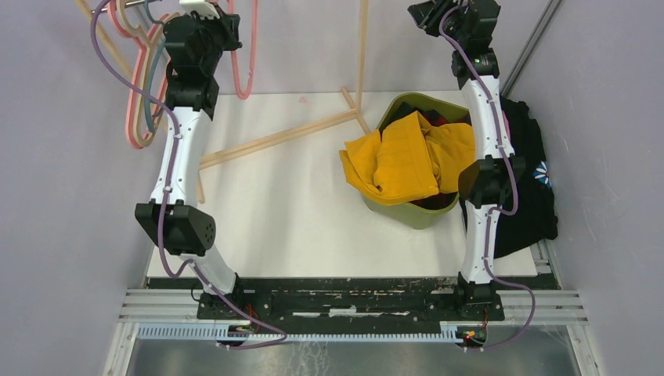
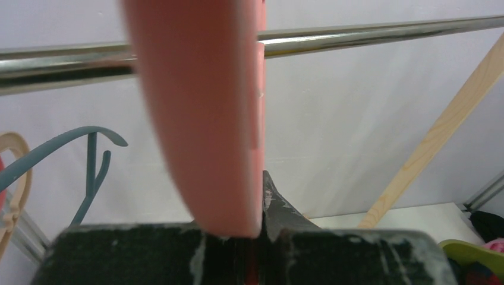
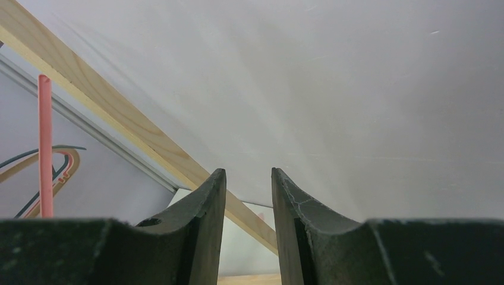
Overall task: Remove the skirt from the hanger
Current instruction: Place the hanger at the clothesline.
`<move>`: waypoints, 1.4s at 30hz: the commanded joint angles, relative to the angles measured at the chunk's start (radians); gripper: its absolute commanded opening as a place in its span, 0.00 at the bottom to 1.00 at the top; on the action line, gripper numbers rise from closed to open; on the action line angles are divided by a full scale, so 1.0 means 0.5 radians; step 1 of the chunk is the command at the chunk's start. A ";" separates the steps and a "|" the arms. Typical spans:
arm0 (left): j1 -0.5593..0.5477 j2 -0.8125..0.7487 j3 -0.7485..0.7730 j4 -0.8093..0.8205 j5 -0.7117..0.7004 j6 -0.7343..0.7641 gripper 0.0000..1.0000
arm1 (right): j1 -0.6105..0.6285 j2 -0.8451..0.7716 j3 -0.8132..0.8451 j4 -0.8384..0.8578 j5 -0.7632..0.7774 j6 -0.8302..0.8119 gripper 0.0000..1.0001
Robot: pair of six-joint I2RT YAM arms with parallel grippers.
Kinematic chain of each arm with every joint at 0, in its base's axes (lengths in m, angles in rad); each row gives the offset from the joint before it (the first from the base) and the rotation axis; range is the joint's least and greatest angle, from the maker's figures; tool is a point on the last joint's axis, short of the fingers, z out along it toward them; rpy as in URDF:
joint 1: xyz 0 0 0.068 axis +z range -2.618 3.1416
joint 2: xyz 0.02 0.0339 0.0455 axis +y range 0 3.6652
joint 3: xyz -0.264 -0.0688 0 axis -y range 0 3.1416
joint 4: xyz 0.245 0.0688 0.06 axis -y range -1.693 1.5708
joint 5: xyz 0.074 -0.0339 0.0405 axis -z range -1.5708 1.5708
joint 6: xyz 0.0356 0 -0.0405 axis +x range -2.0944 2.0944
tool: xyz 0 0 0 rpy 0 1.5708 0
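Your left gripper [image 2: 255, 237] is clamped on the pink hanger [image 2: 202, 119]: its 2 fingers are pressed together on the plastic, which rises straight up from the grip. The stretch of hanger in the left wrist view is bare pink. Directly beyond that gripper, a metal rail [image 2: 368, 32] crosses from side to side, and the hanger reaches up to it. To the gripper's left, a blue hanger [image 2: 89, 160] and a beige hanger [image 2: 15, 178] hang from the same rail. To its right, a wooden post [image 2: 440, 136] slants upward.

Your right gripper [image 3: 248, 196] is raised high at the far end of its arm. Its 2 fingers stand apart with nothing between them. Ahead of it is plain wall, and a wooden beam [image 3: 107, 113] runs diagonally to its left.

Below the right gripper and back toward its arm's base, a green basket [image 1: 427, 215] sits on the white table [image 1: 290, 211]. A yellow garment [image 1: 399, 160] is piled in the basket and spills over the rim on the side toward your left arm. On the outer side of the right arm, a black cloth [image 1: 532, 196] with a flower print lies at the table's edge. You cannot tell from these views which of the 2 cloths is the skirt; neither one is touching either gripper.
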 commanded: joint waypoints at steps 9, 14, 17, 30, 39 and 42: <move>0.078 0.188 0.314 -0.021 0.224 -0.236 0.03 | -0.018 0.027 0.072 0.134 -0.029 0.030 0.39; 0.076 0.151 0.198 -0.035 0.191 -0.210 0.03 | -0.018 0.030 0.055 0.140 -0.029 0.032 0.39; 0.077 0.134 0.163 -0.049 0.144 -0.181 0.03 | -0.018 0.028 0.046 0.154 -0.029 0.039 0.39; 0.074 0.158 0.190 -0.135 -0.101 -0.130 0.03 | -0.023 0.021 0.038 0.182 -0.050 0.057 0.37; 0.071 0.198 0.269 -0.344 -0.371 -0.087 0.03 | -0.031 -0.004 0.019 0.186 -0.055 0.063 0.37; 0.071 0.221 0.329 -0.399 -0.498 -0.027 0.03 | -0.035 -0.018 0.002 0.195 -0.056 0.066 0.37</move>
